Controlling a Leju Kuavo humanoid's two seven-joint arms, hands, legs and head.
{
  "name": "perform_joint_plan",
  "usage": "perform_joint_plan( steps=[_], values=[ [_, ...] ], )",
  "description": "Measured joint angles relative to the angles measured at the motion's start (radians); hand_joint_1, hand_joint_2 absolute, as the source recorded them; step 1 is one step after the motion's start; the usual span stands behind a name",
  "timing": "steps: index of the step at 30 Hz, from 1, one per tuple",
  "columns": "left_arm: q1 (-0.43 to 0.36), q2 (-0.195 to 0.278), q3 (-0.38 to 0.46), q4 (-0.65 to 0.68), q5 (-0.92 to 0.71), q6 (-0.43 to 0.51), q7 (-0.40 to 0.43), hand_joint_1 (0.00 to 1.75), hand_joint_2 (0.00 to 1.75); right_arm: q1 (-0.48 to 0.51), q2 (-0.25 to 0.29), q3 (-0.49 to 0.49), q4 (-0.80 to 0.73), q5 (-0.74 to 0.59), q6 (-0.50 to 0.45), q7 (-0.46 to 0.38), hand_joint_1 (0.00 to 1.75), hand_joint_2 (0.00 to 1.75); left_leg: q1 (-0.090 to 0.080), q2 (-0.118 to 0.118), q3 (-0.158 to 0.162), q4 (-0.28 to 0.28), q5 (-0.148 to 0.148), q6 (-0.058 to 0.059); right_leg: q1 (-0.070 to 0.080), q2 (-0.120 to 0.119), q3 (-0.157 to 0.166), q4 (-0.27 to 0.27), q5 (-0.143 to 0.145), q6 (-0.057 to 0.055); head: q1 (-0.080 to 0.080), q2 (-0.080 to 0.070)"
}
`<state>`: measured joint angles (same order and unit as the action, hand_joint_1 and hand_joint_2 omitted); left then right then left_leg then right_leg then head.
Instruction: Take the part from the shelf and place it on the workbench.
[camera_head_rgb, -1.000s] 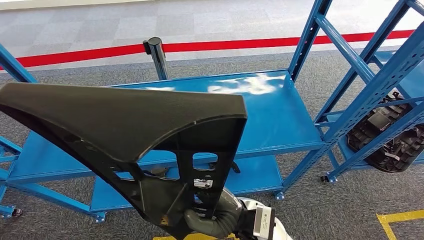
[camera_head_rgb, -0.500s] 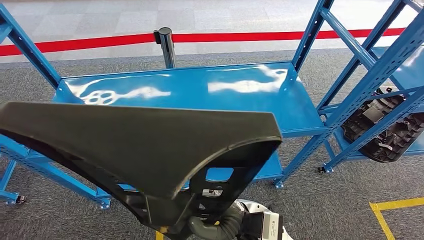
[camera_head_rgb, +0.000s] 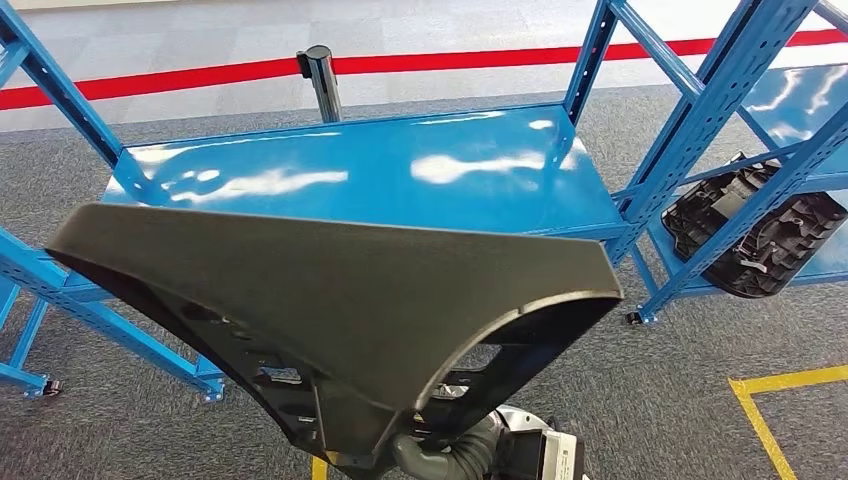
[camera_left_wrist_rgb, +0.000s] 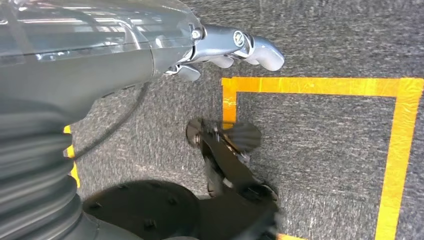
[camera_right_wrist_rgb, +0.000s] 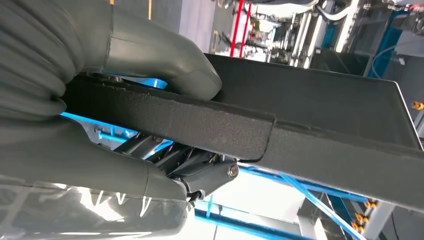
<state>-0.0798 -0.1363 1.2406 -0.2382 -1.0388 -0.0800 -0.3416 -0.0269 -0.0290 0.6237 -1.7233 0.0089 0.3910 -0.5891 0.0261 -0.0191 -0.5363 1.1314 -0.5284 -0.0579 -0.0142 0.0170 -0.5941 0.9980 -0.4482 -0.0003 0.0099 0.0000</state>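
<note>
I hold the part, a large black triangular plastic panel with a ribbed, cut-out underside, up close in front of me; it hides the near edge of the blue shelf. My right hand grips its lower end from below, low in the head view. In the right wrist view the thick grey thumb lies over the part's textured edge and darker fingers close under it. My left hand hangs over the carpet, fingers apart and holding nothing.
The bare blue shelf deck stands ahead. A second blue rack at the right carries another black ribbed part. Behind the shelf run a barrier post and a red belt. Yellow tape marks the grey carpet at the right.
My view has shifted, so the shelf and rack sit differently in the picture. The held part has swung, its wide end now reaching further right and lower across the view.
</note>
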Motion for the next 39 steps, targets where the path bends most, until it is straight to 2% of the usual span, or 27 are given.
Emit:
perform_joint_plan(
  steps=[1, 2, 3, 5, 6, 8, 10, 11, 12, 13, 15, 16, 17, 19, 20, 22, 24, 25, 26, 27, 28, 29, 31, 33, 35, 37, 39],
  values=[
    [-0.001, 0.001, 0.0, 0.0, 0.001, 0.0, 0.0, 0.0, 1.75, 0.0, 0.0, -0.002, -0.004, -0.001, 0.001, 0.0, 1.75, 1.75, 0.002, -0.014, 0.039, -0.065, -0.002, 0.0, 0.0, 0.005, -0.009, 0.007, 0.004, 0.006, 0.0, 0.0],
    [-0.003, 0.001, 0.0, 0.0, 0.001, 0.001, 0.0, 0.0, 1.75, 0.0, 0.0, -0.004, -0.008, -0.003, 0.002, -0.001, 1.75, 1.75, 0.003, -0.025, 0.063, -0.108, -0.012, 0.003, 0.001, 0.009, -0.017, 0.013, 0.009, 0.012, 0.0, 0.0],
    [-0.004, 0.001, 0.0, 0.0, 0.002, 0.001, 0.0, 0.0, 1.75, 0.0, -0.001, -0.007, -0.011, -0.004, 0.004, -0.001, 1.75, 1.75, 0.002, -0.029, 0.069, -0.124, -0.023, 0.008, 0.003, 0.014, -0.024, 0.016, 0.015, 0.018, 0.0, 0.0],
    [-0.004, 0.001, 0.0, 0.0, 0.004, 0.003, 0.001, 0.0, 1.75, 0.001, -0.001, -0.012, -0.014, -0.006, 0.007, -0.001, 1.75, 1.75, 0.0, -0.018, 0.059, -0.124, -0.023, 0.025, 0.0, 0.021, -0.032, 0.019, 0.024, 0.029, 0.0, 0.0],
    [-0.005, 0.001, 0.0, 0.0, 0.005, 0.004, 0.001, 0.0, 1.75, 0.002, -0.002, -0.014, -0.015, -0.006, 0.008, -0.001, 1.75, 1.75, 0.0, -0.01, 0.055, -0.123, -0.018, 0.033, -0.001, 0.02, -0.039, 0.03, 0.015, 0.032, 0.001, 0.0],
    [-0.006, 0.002, 0.0, -0.001, 0.006, 0.006, 0.001, 0.0, 1.75, 0.002, -0.002, -0.018, -0.018, -0.007, 0.011, -0.001, 1.75, 1.75, 0.0, 0.007, 0.045, -0.123, -0.009, 0.049, -0.002, 0.009, -0.076, 0.111, -0.041, 0.035, 0.002, 0.0],
    [-0.005, 0.003, 0.0, -0.001, 0.008, 0.007, 0.002, 0.0, 1.75, 0.001, -0.002, -0.021, -0.019, -0.008, 0.015, -0.001, 1.75, 1.75, -0.005, 0.026, 0.034, -0.122, -0.002, 0.057, -0.001, 0.003, -0.131, 0.249, -0.112, 0.036, 0.002, 0.0],
    [-0.005, 0.003, 0.0, -0.001, 0.009, 0.007, 0.002, 0.0, 1.75, 0.001, -0.002, -0.023, -0.019, -0.008, 0.016, -0.001, 1.75, 1.75, -0.007, 0.036, 0.03, -0.121, 0.0, 0.058, -0.001, 0.001, -0.145, 0.297, -0.129, 0.036, 0.002, 0.0],
    [-0.005, 0.004, 0.0, -0.001, 0.011, 0.007, 0.001, 0.0, 1.75, 0.001, -0.002, -0.024, -0.019, -0.008, 0.017, -0.001, 1.75, 1.75, -0.009, 0.046, 0.027, -0.12, 0.001, 0.058, -0.001, 0.001, -0.141, 0.31, -0.128, 0.035, 0.002, 0.0],
    [-0.005, 0.004, 0.0, -0.001, 0.012, 0.007, 0.001, 0.0, 1.75, 0.001, -0.002, -0.026, -0.02, -0.008, 0.017, -0.001, 1.75, 1.75, -0.011, 0.055, 0.025, -0.119, 0.002, 0.058, 0.0, -0.001, -0.117, 0.283, -0.11, 0.033, 0.002, 0.0],
    [-0.007, 0.005, 0.0, -0.001, 0.014, 0.007, -0.001, 0.0, 1.75, 0.0, -0.002, -0.03, -0.027, -0.005, 0.018, -0.002, 1.75, 1.75, -0.013, 0.07, 0.025, -0.117, 0.001, 0.056, 0.006, -0.018, -0.033, 0.148, -0.056, 0.025, 0.002, 0.0],
    [-0.008, 0.005, 0.0, -0.001, 0.014, 0.007, -0.003, 0.0, 1.75, -0.001, -0.002, -0.031, -0.031, -0.003, 0.018, -0.003, 1.75, 1.75, -0.016, 0.076, 0.024, -0.116, 0.001, 0.054, 0.01, -0.03, 0.002, 0.085, -0.041, 0.021, 0.002, 0.0],
    [-0.009, 0.006, 0.0, -0.001, 0.015, 0.007, -0.004, 0.0, 1.75, -0.002, -0.001, -0.033, -0.037, -0.001, 0.018, -0.005, 1.75, 1.75, -0.018, 0.082, 0.022, -0.115, 0.001, 0.05, 0.014, -0.039, 0.022, 0.044, -0.036, 0.017, 0.002, 0.0],
    [-0.011, 0.007, 0.0, -0.002, 0.018, 0.007, -0.007, 0.0, 1.75, 0.001, 0.0, -0.038, -0.045, 0.005, 0.017, -0.008, 1.75, 1.75, -0.022, 0.092, 0.018, -0.115, 0.003, 0.041, 0.019, -0.039, 0.025, 0.022, -0.041, 0.011, 0.002, 0.0],
    [-0.012, 0.008, 0.0, -0.002, 0.019, 0.007, -0.008, 0.0, 1.75, 0.003, 0.0, -0.04, -0.049, 0.009, 0.016, -0.01, 1.75, 1.75, -0.022, 0.092, 0.017, -0.114, 0.001, 0.035, 0.016, -0.035, 0.024, 0.02, -0.041, 0.008, 0.002, 0.0],
    [-0.014, 0.01, 0.001, -0.002, 0.022, 0.007, -0.01, 0.0, 1.75, 0.005, 0.0, -0.043, -0.055, 0.021, 0.011, -0.01, 1.75, 1.75, -0.019, 0.066, 0.004, -0.08, -0.026, 0.026, 0.01, -0.027, 0.024, 0.015, -0.037, -0.003, 0.002, 0.0],
    [-0.012, 0.012, 0.004, -0.002, 0.027, 0.006, -0.013, 0.0, 1.75, 0.004, 0.0, -0.045, -0.06, 0.032, 0.004, -0.01, 1.75, 1.75, -0.017, 0.033, -0.044, 0.029, -0.085, 0.023, 0.008, -0.019, 0.025, 0.014, -0.036, -0.011, 0.002, 0.0],
    [-0.009, 0.012, 0.006, -0.002, 0.03, 0.006, -0.014, 0.0, 1.75, 0.005, -0.001, -0.046, -0.06, 0.036, 0.001, -0.009, 1.75, 1.75, -0.016, 0.027, -0.075, 0.096, -0.113, 0.022, 0.008, -0.014, 0.025, 0.014, -0.035, -0.013, 0.002, 0.0],
    [-0.007, 0.012, 0.008, -0.002, 0.032, 0.007, -0.014, 0.0, 1.75, 0.005, -0.002, -0.047, -0.061, 0.039, -0.002, -0.009, 1.75, 1.75, -0.016, 0.025, -0.098, 0.145, -0.125, 0.022, 0.008, -0.007, 0.025, 0.014, -0.035, -0.014, 0.002, 0.0],
    [-0.006, 0.012, 0.01, -0.002, 0.035, 0.007, -0.014, 0.0, 1.75, 0.006, -0.003, -0.049, -0.06, 0.042, -0.003, -0.008, 1.75, 1.75, -0.015, 0.024, -0.107, 0.161, -0.119, 0.021, 0.008, 0.001, 0.025, 0.015, -0.035, -0.014, 0.002, 0.0],
    [-0.005, 0.012, 0.012, -0.002, 0.037, 0.007, -0.013, 0.0, 1.75, 0.005, -0.004, -0.051, -0.06, 0.045, -0.005, -0.005, 1.75, 1.75, -0.013, 0.023, -0.099, 0.14, -0.094, 0.02, 0.006, 0.01, 0.025, 0.017, -0.035, -0.013, 0.002, 0.0],
    [-0.005, 0.012, 0.015, -0.002, 0.038, 0.007, -0.012, 0.0, 1.75, 0.005, -0.004, -0.053, -0.06, 0.049, -0.007, -0.002, 1.75, 1.75, -0.01, 0.018, -0.078, 0.087, -0.058, 0.02, 0.005, 0.019, 0.025, 0.02, -0.036, -0.011, 0.002, 0.0],
    [-0.005, 0.01, 0.02, -0.002, 0.04, 0.008, -0.01, 0.0, 1.75, 0.003, -0.004, -0.055, -0.061, 0.056, -0.012, 0.004, 1.75, 1.75, -0.001, -0.015, -0.032, -0.03, -0.004, 0.017, 0.005, 0.036, 0.019, 0.031, -0.04, -0.003, 0.002, 0.0],
    [-0.003, 0.007, 0.025, -0.002, 0.04, 0.008, -0.007, 0.0, 1.75, 0.0, -0.005, -0.056, -0.061, 0.062, -0.02, 0.009, 1.75, 1.75, 0.002, -0.039, -0.018, -0.078, 0.005, 0.018, 0.006, 0.05, 0.007, 0.041, -0.04, 0.009, 0.002, 0.0],
    [-0.001, 0.003, 0.027, -0.002, 0.039, 0.008, -0.004, 0.0, 1.75, 0.001, -0.006, -0.056, -0.06, 0.077, -0.035, 0.014, 1.75, 1.75, 0.0, -0.028, -0.021, -0.079, 0.005, 0.028, 0.004, 0.06, -0.001, 0.042, -0.036, 0.02, 0.002, 0.0],
    [-0.002, 0.0, 0.027, -0.002, 0.035, 0.009, -0.004, 0.0, 1.75, 0.004, -0.007, -0.056, -0.06, 0.106, -0.064, 0.022, 1.75, 1.75, 0.0, -0.012, -0.021, -0.082, 0.009, 0.041, 0.004, 0.039, -0.013, 0.064, -0.052, 0.027, 0.002, 0.0],
    [-0.003, -0.002, 0.026, -0.002, 0.027, 0.009, -0.004, 0.0, 1.75, 0.004, -0.008, -0.057, -0.06, 0.134, -0.095, 0.032, 1.75, 1.75, 0.0, 0.008, -0.022, -0.083, 0.011, 0.049, 0.005, 0.008, -0.059, 0.161, -0.104, 0.031, 0.003, 0.0]
  ],
)
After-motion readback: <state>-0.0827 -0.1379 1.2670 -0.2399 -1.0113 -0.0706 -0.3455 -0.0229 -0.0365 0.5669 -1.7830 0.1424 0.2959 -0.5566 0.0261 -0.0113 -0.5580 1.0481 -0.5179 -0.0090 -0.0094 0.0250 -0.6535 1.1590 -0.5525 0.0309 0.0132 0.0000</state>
